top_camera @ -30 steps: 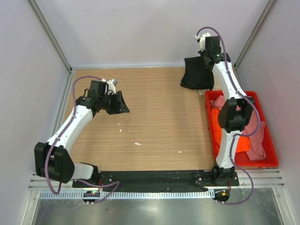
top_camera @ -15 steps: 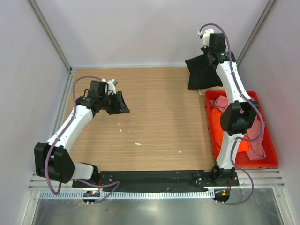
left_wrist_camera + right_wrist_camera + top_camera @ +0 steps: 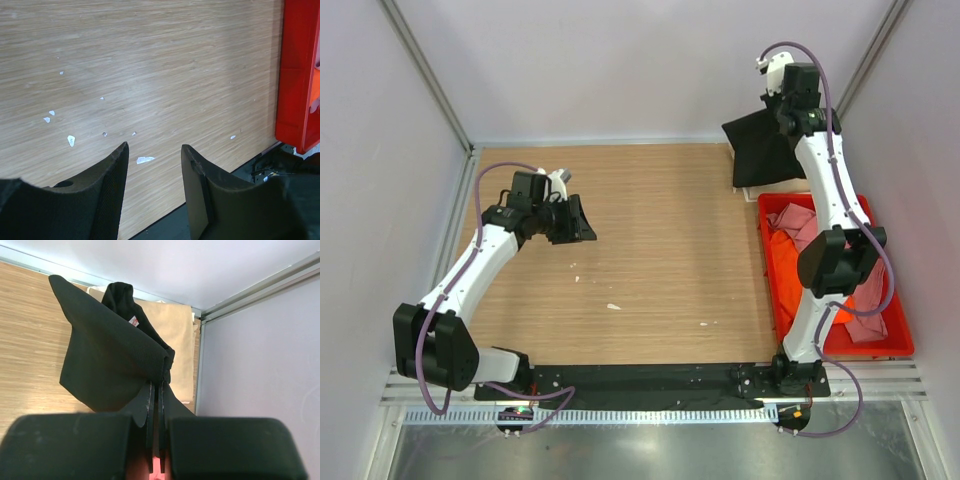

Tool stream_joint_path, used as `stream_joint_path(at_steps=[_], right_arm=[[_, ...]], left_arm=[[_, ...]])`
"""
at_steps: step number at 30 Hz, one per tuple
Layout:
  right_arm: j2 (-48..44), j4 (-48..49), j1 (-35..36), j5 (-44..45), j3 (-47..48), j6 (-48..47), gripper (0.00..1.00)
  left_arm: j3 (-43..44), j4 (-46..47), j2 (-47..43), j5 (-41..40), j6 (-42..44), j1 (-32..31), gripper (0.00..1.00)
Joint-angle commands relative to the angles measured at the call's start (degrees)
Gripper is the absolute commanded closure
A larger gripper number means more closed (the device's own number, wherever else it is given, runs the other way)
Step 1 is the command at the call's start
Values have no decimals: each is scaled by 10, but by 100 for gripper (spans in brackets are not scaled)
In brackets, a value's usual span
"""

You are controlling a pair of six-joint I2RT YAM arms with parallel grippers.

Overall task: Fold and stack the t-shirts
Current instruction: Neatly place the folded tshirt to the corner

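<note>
**Black shirt in the right gripper**

The right gripper (image 3: 155, 390) is clenched on a soft black cloth t-shirt (image 3: 107, 357), which hangs below it in loose folds. Under that lies a flat tan t-shirt (image 3: 176, 335). Beside its arm, a red plastic crate (image 3: 850, 351) holds a crumpled pink shirt (image 3: 798, 222) and an orange shirt (image 3: 782, 268). The left gripper (image 3: 152, 160) stands released over the grained wooden table (image 3: 150, 60).

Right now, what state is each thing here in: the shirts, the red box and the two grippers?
Black cloth t-shirt: lifted, hanging bunched from the right gripper.
Tan cloth t-shirt: lying flat in the table's far right corner.
Red plastic crate: upright, holding two shirts.
Dusty pink cloth t-shirt: crumpled in the crate.
Bright orange cloth t-shirt: crumpled in the crate.
Left gripper: open, empty.
Right gripper: shut on the black shirt.
</note>
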Motion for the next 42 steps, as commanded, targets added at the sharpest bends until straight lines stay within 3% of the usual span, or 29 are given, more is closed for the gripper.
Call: stream_joint_path(at_steps=[1,20,30,35,42], right_arm=[[-53,10,-1,-8,-4,1,99],[-57,9,-27,-27,-28,-9,99],[73,-12,-63,-42,72,-44,99],[161,16,-78,-26,133,-77,99],[212,63,-95,-28,159,-95,99]], left_arm=[[11,6,-12,14,-1,2,52],[11,4,-9,12,0,2,52],[11,-3,-10,-2,6,2,52],[8,-4,3,2,5,1,52],[11,-1,12,7,3,1,52]])
